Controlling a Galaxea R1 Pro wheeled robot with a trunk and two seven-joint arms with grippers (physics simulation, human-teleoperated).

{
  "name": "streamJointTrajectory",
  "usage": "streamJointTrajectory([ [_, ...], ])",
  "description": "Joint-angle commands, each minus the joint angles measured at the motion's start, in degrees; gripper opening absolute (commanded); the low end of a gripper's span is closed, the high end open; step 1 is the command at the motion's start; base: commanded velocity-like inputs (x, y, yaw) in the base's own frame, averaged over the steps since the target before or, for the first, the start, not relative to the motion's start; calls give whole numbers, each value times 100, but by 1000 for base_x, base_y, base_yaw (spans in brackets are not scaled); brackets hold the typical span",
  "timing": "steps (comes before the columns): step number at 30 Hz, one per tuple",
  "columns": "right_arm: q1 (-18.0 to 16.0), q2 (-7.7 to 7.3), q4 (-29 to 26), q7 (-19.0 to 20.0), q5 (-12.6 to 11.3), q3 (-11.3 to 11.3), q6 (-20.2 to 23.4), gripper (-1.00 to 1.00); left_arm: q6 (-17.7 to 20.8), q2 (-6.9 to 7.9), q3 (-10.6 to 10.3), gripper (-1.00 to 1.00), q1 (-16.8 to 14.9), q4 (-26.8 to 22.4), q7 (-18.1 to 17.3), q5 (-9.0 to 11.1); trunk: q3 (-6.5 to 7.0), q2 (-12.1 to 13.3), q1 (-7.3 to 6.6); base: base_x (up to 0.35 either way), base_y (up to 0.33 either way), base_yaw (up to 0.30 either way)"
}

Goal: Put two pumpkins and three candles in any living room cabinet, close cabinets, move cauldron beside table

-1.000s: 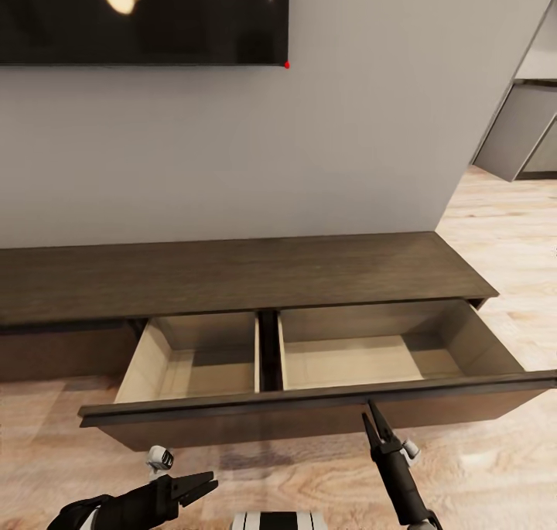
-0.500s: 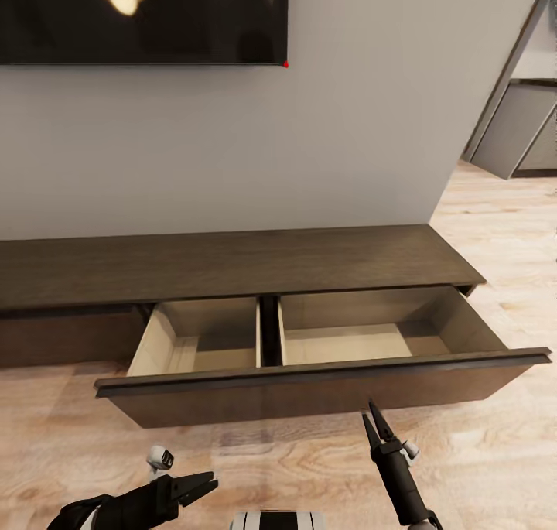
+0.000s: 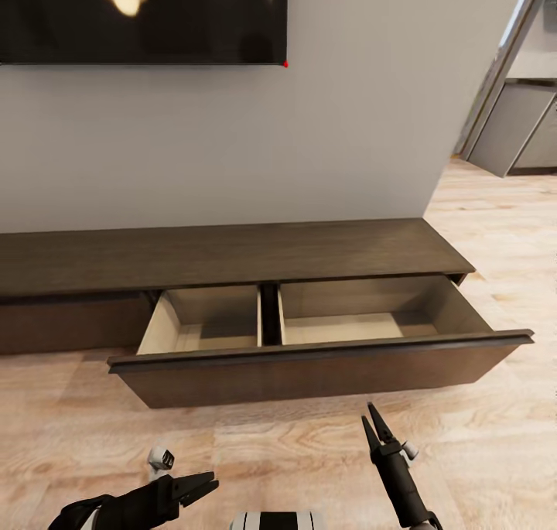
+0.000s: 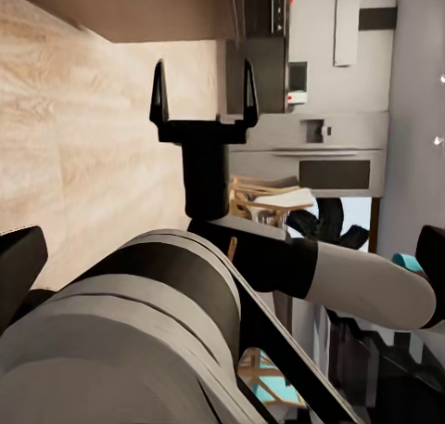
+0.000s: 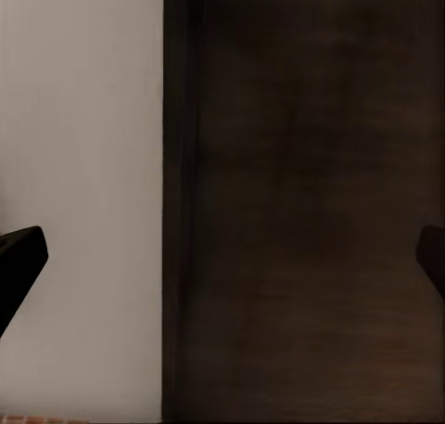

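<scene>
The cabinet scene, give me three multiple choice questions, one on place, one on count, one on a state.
1. Where is the TV?
A. on the wall above the cabinet
B. on the floor
C. inside the drawer

2. How many compartments does the open drawer show?
A. one
B. two
C. four

3. What state is the left gripper in?
A. open, holding nothing
C. shut on a pumpkin
B. shut on a candle

Answers: 1 A, it hangs over the cabinet top; 2 B, one divider splits it; 3 A, fingers spread with nothing between.
</scene>
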Motion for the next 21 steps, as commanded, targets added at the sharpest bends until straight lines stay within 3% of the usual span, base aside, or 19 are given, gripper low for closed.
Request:
streamJointTrajectory([
  [1, -4, 1, 9, 11, 48, -40, 5, 100, 58, 6, -21, 100, -3, 1, 4, 46, -4, -2, -3, -173, 0, 0],
  [14, -5, -15, 29, -120, 74, 0, 16, 100, 58, 16, -20, 100, -3, 1, -8, 46, -4, -2, -3, -132, 0, 0],
  [17, -5, -41, 39, -147, 161, 10, 16, 100, 77, 36, -19, 100, -3, -15, -13, 51, -4, -2, -3, -10, 0, 0],
  [21, -5, -191, 48, -329, 468, 15, 13, 100, 159, 65, -25, 100, -3, -63, 5, 75, -4, -2, -3, -2, 0, 0],
])
